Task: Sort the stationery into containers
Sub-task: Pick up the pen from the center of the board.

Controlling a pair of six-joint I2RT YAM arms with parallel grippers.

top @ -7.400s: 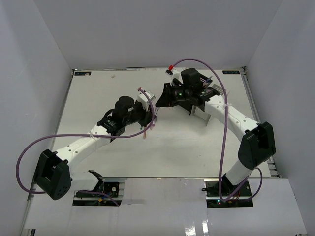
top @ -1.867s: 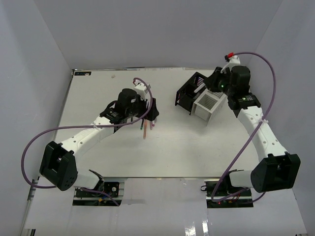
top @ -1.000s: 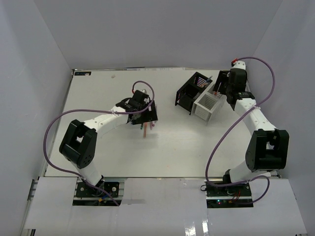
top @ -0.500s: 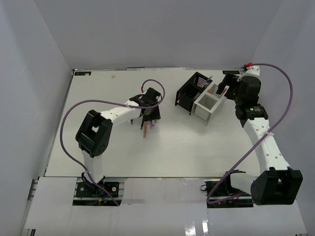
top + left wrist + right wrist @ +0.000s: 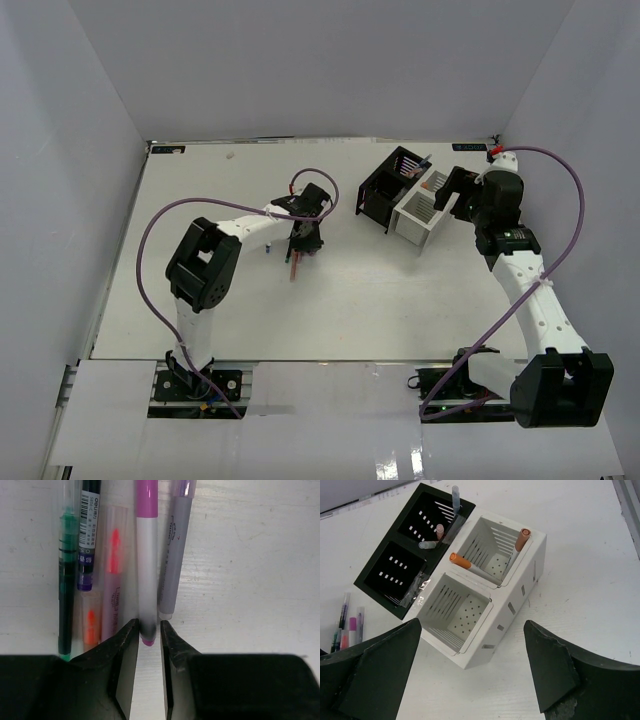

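The right gripper has backed off wide and empty from the white container, two orange-capped pens now inside, while the left gripper has opened slightly about, perhaps not yet pinching, the pink-and-white pen lying on the tabletop, likely next to sort.

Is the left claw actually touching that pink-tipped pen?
Cannot tell. Left wrist view: left gripper flanks the pen tip closely; neither contact nor gap shows plainly.
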